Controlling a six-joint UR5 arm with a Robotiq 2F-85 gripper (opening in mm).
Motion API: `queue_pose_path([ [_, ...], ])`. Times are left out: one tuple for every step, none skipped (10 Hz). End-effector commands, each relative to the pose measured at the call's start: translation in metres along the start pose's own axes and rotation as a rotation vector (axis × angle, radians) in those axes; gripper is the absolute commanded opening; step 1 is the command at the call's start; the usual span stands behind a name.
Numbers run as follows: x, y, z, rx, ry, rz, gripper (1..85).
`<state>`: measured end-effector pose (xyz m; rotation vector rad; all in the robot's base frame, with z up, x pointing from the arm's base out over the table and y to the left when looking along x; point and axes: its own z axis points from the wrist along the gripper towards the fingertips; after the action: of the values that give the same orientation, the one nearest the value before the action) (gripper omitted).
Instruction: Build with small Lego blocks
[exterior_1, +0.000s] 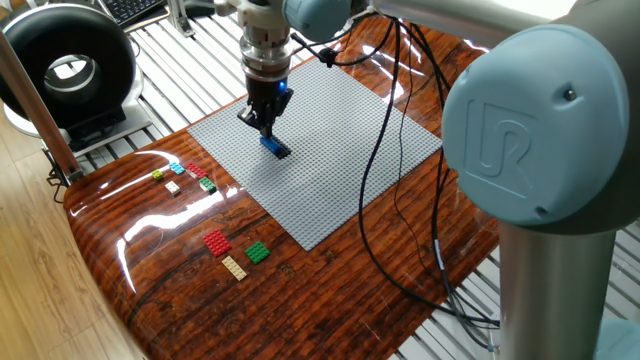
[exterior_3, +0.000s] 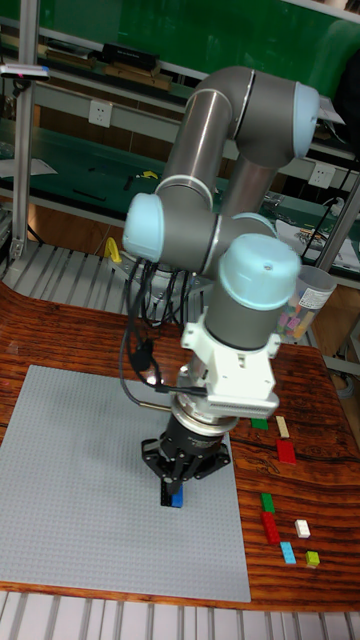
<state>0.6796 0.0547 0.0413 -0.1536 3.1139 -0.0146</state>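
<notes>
Blue brick (exterior_1: 275, 148) on baseplate (exterior_1: 330, 170); other bricks (exterior_1: 236, 253) loose.

Workcell surroundings: wood-grain table, metal framing, green backdrop.

You have a glossy, dark red-brown wood-grain table (exterior_1: 150, 250) with a curved edge and strong glare on its top; it sits on a slatted metal frame (exterior_1: 180, 50) of pale ribs. Beside it, at the left of the fixed view, you see light wooden flooring (exterior_1: 40, 290) and a black ring-shaped lamp (exterior_1: 66, 68) on a stand. A keyboard (exterior_1: 135, 8) lies at the top edge. In the tall fixed view you face a green wall panel (exterior_3: 120, 30), a shelf rack (exterior_3: 60, 110) of metal uprights with a green shelf surface, and white wall sockets (exterior_3: 99, 113) behind it.
</notes>
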Motion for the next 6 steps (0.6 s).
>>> queue_pose_path([
  [-0.003,0.023,0.0,0.017,-0.006,0.077,1.0],
  [-0.001,0.024,0.001,0.011,-0.012,0.092,1.0],
  [0.001,0.012,-0.001,0.037,-0.006,0.058,1.0],
  [0.005,0.008,-0.002,0.043,0.014,-0.044,1.0],
  [0.004,0.016,-0.002,0.013,0.01,-0.121,1.0],
  [0.0,0.018,-0.002,0.008,-0.006,-0.121,1.0],
])
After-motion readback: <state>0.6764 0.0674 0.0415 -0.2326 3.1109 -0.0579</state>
